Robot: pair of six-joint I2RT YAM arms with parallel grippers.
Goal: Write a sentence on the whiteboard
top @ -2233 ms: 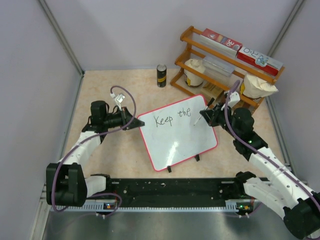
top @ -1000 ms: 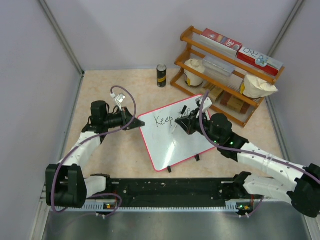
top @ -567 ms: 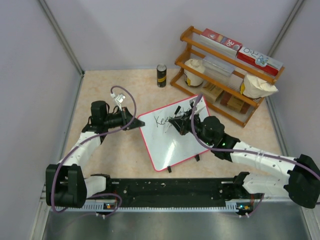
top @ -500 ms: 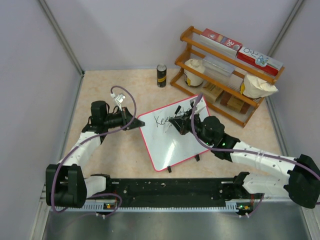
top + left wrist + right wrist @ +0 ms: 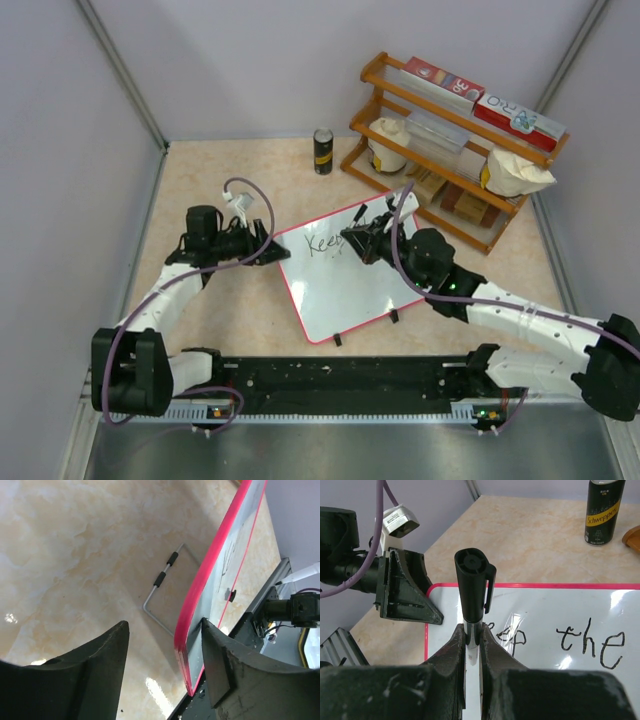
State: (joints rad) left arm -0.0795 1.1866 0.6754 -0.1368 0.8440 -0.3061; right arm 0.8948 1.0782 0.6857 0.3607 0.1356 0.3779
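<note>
Top external view: the whiteboard (image 5: 350, 290) lay at the middle of the table (image 5: 230, 310), turned at an angle, with the left gripper (image 5: 268, 255) at its left corner. Main change: a second earlier that gripper pinched the corner, and now its jaws stood apart. Left wrist view confirmed this, with the red rim running up between the two fingers, against or just beside the right-hand one, and nothing clamped. A wire stand (image 5: 160, 580) showed on the table under the board's edge. The right gripper (image 5: 362, 242) had swung from the board's right end back to its left part. It was closed tight on the marker (image 5: 472, 575), which pointed down at the board with its capped end up. The tip was clear of the board, not touching it. The sentence (image 5: 592, 640) read "Keep the" on one line, the K hidden behind the marker in the right wrist view. Judgement: the first line looked done and the pen was placed to start a second line. With the corner released, the board was unbraced and could slide under strokes.
</note>
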